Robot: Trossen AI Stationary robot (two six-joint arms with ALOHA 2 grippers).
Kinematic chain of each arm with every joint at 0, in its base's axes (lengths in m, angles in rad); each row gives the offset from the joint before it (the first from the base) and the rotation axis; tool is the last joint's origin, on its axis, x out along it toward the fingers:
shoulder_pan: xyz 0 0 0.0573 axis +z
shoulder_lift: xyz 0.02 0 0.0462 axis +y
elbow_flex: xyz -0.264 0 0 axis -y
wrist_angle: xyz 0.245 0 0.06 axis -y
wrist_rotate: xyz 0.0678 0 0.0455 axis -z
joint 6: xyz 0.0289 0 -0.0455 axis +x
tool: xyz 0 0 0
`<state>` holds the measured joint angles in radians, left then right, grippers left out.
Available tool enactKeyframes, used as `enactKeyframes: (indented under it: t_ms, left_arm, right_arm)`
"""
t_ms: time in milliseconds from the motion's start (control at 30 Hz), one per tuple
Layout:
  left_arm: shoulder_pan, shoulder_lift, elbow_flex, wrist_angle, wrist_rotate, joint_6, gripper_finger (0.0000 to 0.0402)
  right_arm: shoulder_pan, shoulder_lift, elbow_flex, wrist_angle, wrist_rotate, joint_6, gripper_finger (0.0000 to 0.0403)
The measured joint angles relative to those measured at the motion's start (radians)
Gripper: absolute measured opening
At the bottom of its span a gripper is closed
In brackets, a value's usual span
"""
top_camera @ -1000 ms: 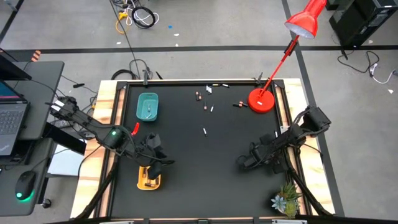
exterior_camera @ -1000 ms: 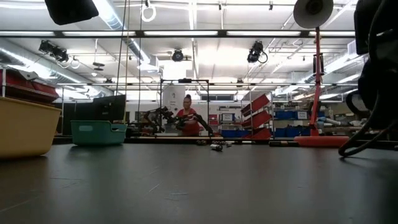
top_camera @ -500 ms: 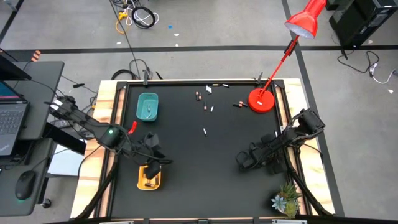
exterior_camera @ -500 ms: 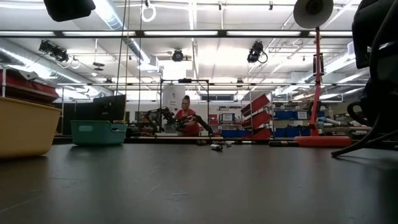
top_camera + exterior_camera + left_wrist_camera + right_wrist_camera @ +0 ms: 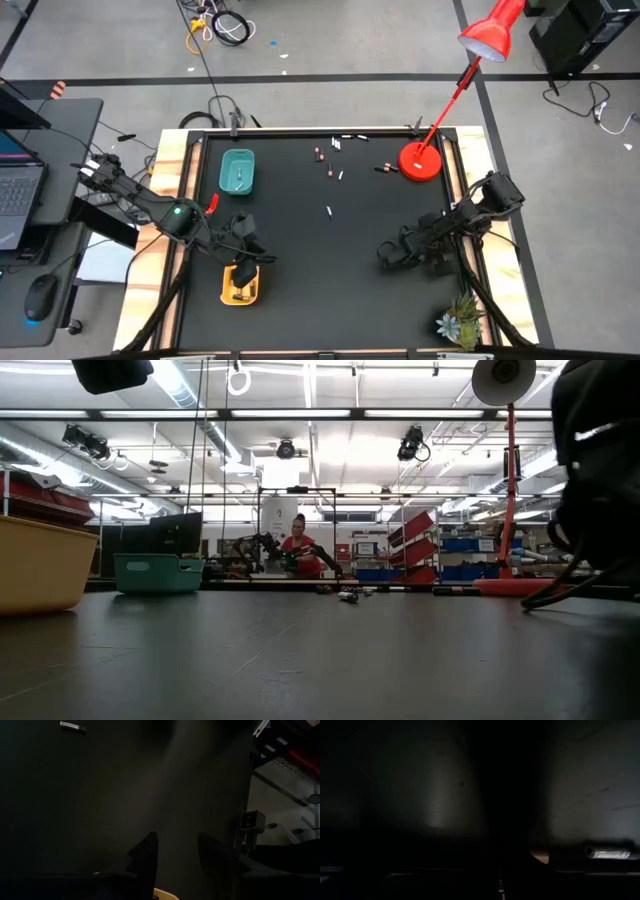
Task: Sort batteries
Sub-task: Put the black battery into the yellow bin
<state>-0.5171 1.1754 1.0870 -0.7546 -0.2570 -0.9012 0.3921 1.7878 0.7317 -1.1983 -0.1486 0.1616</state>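
The batteries [image 5: 329,170] lie scattered at the table's far middle, apart from both arms. They look light, stiff, smooth and prone to roll, so pinch 1 across its middle. The left gripper [image 5: 177,855] hangs slightly parted and empty over the yellow tray [image 5: 240,290]; the right gripper [image 5: 388,256] sits near right, and I cannot tell its fingers' state.

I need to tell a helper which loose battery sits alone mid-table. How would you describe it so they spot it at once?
Start at the red lamp base near the table's far right corner. Scattered batteries lie to its left. The lone battery lies nearer the table's middle, pale, with only bare black mat around it.
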Motion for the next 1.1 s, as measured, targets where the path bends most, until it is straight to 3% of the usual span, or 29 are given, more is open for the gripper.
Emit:
enactKeyframes:
  t_ms: [100,233,700,833,1100]
  left_arm:
    - [0.0,0.0,0.0,0.001,0.0,0.0,0.0147]
    - [0.0,0.0,0.0,0.001,0.0,0.0,0.0147]
    - [0.0,0.0,0.0,0.023,0.0,0.008,0.0147]
    - [0.0,0.0,0.0,0.025,0.0,0.009,0.0147]
    - [0.0,0.001,0.0,0.025,0.0,0.011,0.0147]
  right_arm:
    - [-0.037,0.0,0.032,-0.011,-0.011,0.003,0.0012]
    - [-0.078,-0.001,0.063,-0.046,-0.02,-0.001,0.0054]
    - [-0.217,0.01,0.071,-0.205,-0.056,0.038,0.0274]
    - [-0.225,0.01,0.071,-0.171,-0.039,0.014,0.0297]
    - [-0.211,0.01,-0.002,-0.116,-0.024,-0.013,0.0296]
